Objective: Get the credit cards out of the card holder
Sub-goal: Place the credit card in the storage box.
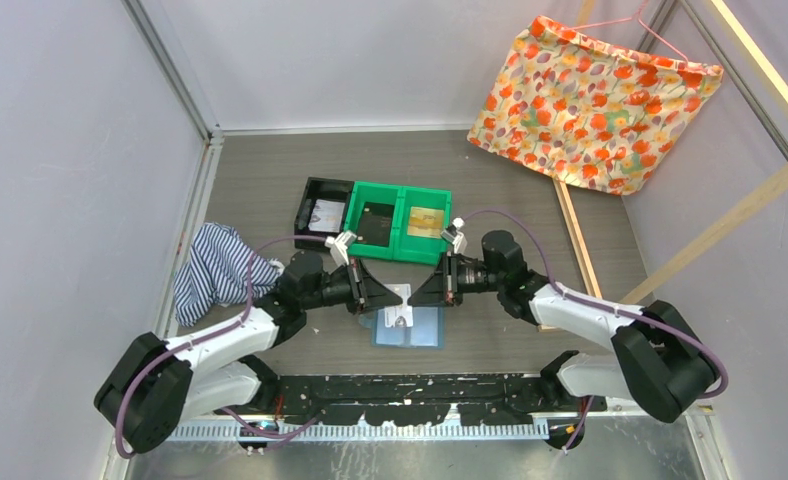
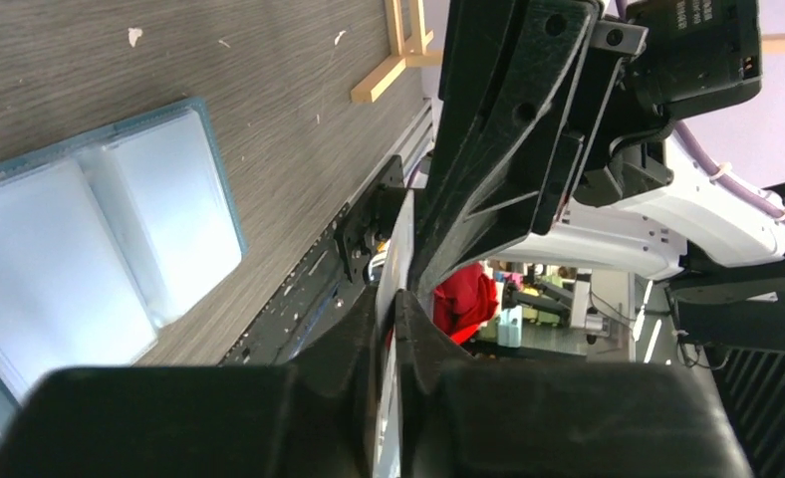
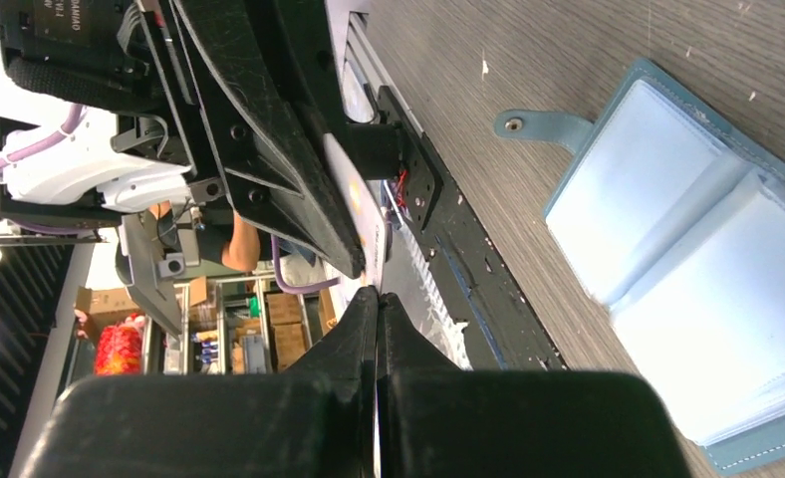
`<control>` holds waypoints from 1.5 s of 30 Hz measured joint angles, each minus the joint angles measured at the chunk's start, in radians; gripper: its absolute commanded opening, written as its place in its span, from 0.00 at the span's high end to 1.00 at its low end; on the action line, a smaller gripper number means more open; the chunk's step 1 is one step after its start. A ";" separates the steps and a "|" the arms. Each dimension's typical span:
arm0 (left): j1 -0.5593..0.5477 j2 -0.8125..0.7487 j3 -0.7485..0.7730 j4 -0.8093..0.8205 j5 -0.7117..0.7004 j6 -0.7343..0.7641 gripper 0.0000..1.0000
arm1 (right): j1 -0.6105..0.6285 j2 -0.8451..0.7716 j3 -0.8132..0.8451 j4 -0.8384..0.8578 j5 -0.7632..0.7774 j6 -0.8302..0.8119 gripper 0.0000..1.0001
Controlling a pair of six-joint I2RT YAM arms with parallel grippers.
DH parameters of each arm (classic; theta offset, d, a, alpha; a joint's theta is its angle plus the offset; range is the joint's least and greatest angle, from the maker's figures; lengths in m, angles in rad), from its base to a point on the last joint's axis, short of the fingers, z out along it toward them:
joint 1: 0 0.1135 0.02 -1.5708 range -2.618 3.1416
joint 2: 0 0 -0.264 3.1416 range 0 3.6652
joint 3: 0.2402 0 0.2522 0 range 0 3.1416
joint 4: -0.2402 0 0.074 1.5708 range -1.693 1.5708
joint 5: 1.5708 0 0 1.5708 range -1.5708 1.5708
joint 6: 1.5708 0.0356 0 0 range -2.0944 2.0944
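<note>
- Left jaws are closed on a whitish card [image 1: 406, 293]. From the left wrist, the card shows edge-on as a thin white strip running into the narrow gap between the two black fingers [image 2: 347, 351].
- Right jaws are pressed together and meet the left jaws almost tip to tip. The same card ends right at their tips, and a thin pale line runs on between their fingers, so they pinch it too.
- Both jaws hold the card off the bench [image 1: 270, 180], and it bridges the short space between them.
- Directly beneath the jaws, the card holder [image 1: 422, 332] lies open and flat on the bench with its pale blue sleeves facing up. It does not touch the held card.
- Its closing tab [image 3: 536, 127] sticks out flat on the bench.
- Beyond the jaws, away from the arm bases, stand two joined green bins [image 1: 400, 222]. A black tray [image 1: 322, 208] sits against them on the left jaws' side.
- Out past the left jaws, a striped cloth [image 1: 210, 268] lies crumpled.
- Far beyond the right jaws, a floral cloth [image 1: 595, 105] hangs against the wall.
</note>
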 measured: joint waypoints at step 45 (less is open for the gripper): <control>0.495 0.369 0.536 -0.520 -0.657 -0.021 0.99 | -0.014 -0.381 0.274 -1.011 0.906 -0.367 0.13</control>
